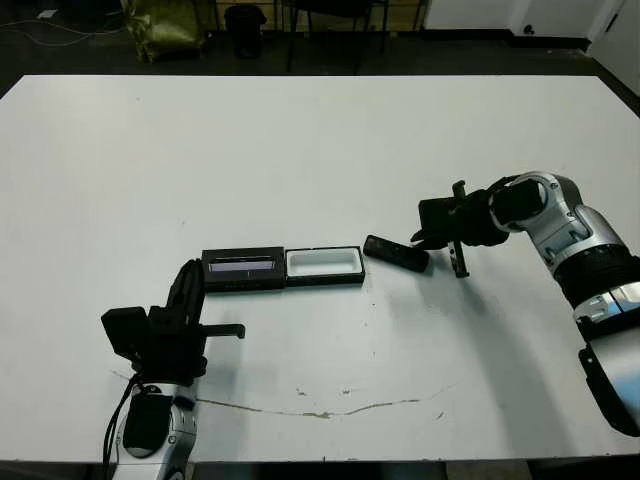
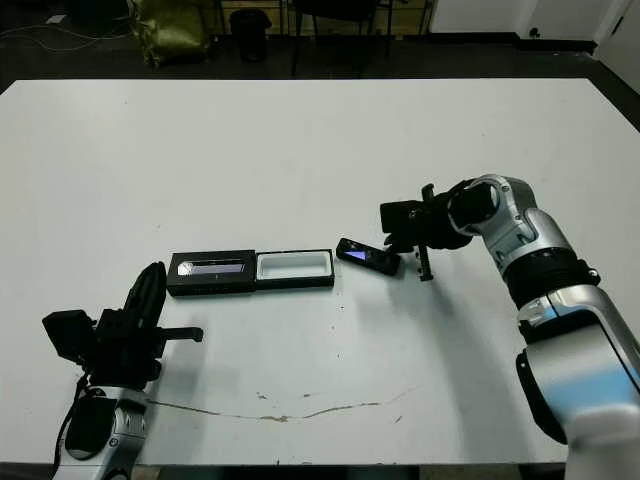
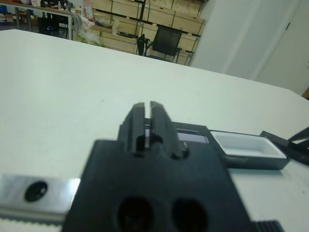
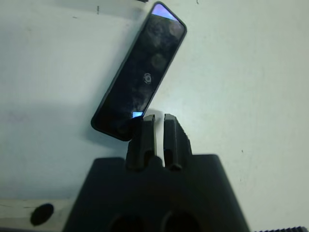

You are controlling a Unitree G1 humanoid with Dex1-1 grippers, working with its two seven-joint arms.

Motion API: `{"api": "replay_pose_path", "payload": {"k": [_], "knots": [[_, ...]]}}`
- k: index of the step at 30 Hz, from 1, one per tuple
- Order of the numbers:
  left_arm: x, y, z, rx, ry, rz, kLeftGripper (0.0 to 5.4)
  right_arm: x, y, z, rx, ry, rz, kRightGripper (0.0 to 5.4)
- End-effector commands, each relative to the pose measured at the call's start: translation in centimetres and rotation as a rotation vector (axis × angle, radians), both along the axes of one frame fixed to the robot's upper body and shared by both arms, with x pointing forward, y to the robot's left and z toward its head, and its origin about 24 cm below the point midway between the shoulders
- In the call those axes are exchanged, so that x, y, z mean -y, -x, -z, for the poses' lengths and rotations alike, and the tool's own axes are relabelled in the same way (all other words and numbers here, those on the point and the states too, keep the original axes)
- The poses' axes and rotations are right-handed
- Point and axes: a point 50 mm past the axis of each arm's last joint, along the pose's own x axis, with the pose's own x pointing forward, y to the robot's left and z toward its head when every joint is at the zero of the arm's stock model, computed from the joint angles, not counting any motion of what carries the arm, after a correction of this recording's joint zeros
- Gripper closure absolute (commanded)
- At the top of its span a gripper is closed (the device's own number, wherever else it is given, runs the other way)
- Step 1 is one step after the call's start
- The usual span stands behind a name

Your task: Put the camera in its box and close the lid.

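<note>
Camera still on the table, box open and waiting

Right gripper [image 4: 159, 120] sits just right of frame centre in the head views, fingers pressed together with only a sliver of gap, holding nothing; its tips point at the near end of the camera [image 1: 396, 253]. We read them as touching or nearly touching that end, but cannot say which. Camera lies flat on the white table [image 1: 320, 140], angled, just right of the box [image 1: 323, 266] and apart from it. Box tray is empty, white lining up; the lid [image 1: 242, 270] lies folded out flat on its left, lilac strip showing. Left gripper [image 1: 192, 290] rests at lower left, fingers closed on nothing, just short of the lid.

We judge the step as the first one: getting the camera into the tray. Next move calls for either spreading the fingers to pinch the bar, or nudging it leftward toward the tray.
</note>
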Motion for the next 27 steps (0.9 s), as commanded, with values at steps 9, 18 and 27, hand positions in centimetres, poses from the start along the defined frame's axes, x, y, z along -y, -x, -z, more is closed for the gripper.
{"api": "replay_pose_path", "payload": {"k": [9,18,27], "knots": [[-0.1,0.3,0.5,-0.043,0.003,-0.008,5.38,0.3,1.2,1.4,-0.127,-0.027,0.030,5.40],[-0.2,0.3,0.5,-0.040,-0.005,-0.003,5.38,-0.1,1.7,1.7,-0.146,0.006,-0.042,5.40],[-0.2,0.2,0.5,-0.041,-0.016,-0.006,5.38,-0.1,1.8,1.8,-0.186,0.008,-0.033,5.40]]}}
